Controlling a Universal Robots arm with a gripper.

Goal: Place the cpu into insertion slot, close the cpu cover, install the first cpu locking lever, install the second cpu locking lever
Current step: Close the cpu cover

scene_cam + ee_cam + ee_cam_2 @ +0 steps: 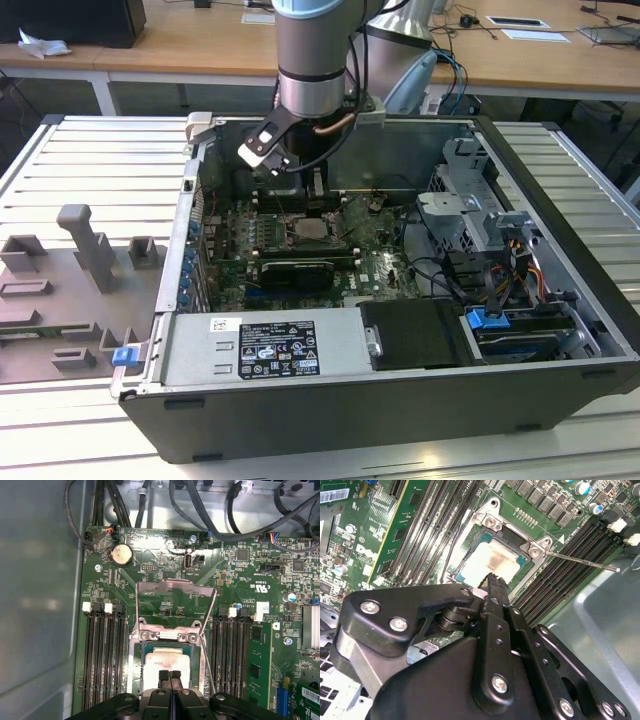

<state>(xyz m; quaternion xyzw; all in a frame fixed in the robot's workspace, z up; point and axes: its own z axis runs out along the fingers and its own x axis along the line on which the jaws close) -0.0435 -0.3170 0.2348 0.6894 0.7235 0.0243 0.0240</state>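
The cpu (167,661) lies flat in the insertion slot (146,652), its pale silvery-beige top (492,560) facing up. The cpu cover (175,587) is swung open and stands behind the socket, with green board showing through its window. One thin locking lever (580,560) sticks out from the socket corner, and another wire lever (206,645) runs along the socket's side. My gripper (170,674) hangs just over the near edge of the cpu, its two black fingertips pressed together with nothing between them. In the exterior view the gripper (316,196) is inside the case above the socket (312,229).
Long black memory slots (100,655) flank the socket on both sides. A coin battery (121,554) and black cables (200,510) sit beyond the cover. The case's metal wall (40,605) is close by. A graphics card (292,272) and power supply (265,350) lie nearer the exterior camera.
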